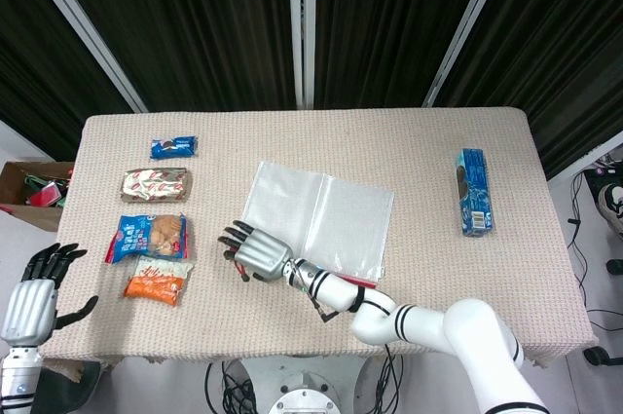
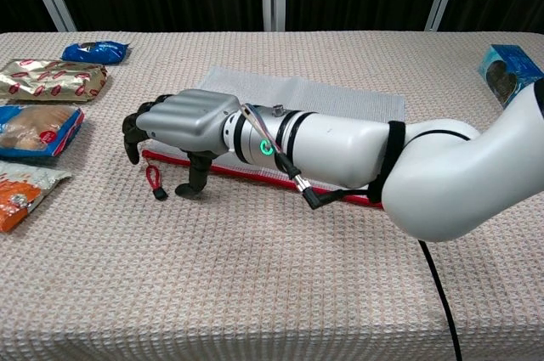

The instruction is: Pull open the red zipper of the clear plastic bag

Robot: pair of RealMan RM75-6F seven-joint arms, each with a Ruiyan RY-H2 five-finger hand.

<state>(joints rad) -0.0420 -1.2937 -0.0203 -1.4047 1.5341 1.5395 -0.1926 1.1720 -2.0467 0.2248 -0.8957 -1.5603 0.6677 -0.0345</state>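
The clear plastic bag [image 1: 321, 219] [image 2: 327, 98] lies askew in the middle of the table. Its red zipper [image 2: 255, 176] runs along the near edge. The red zipper pull [image 2: 155, 181] lies loose on the cloth at the left end. My right hand [image 1: 255, 254] [image 2: 180, 123] hovers over that left end, palm down. Its fingers [image 2: 132, 133] curve down past the bag's corner and the thumb tip rests on the cloth just right of the pull. It holds nothing. My left hand [image 1: 34, 297] hangs off the table's near left corner, fingers spread.
Several snack packets [image 1: 149, 236] [image 2: 34, 127] lie in a column at the table's left, close to the right hand. A blue box [image 1: 474, 190] [image 2: 514, 76] lies at the right. A cardboard box [image 1: 29, 185] sits off the left edge.
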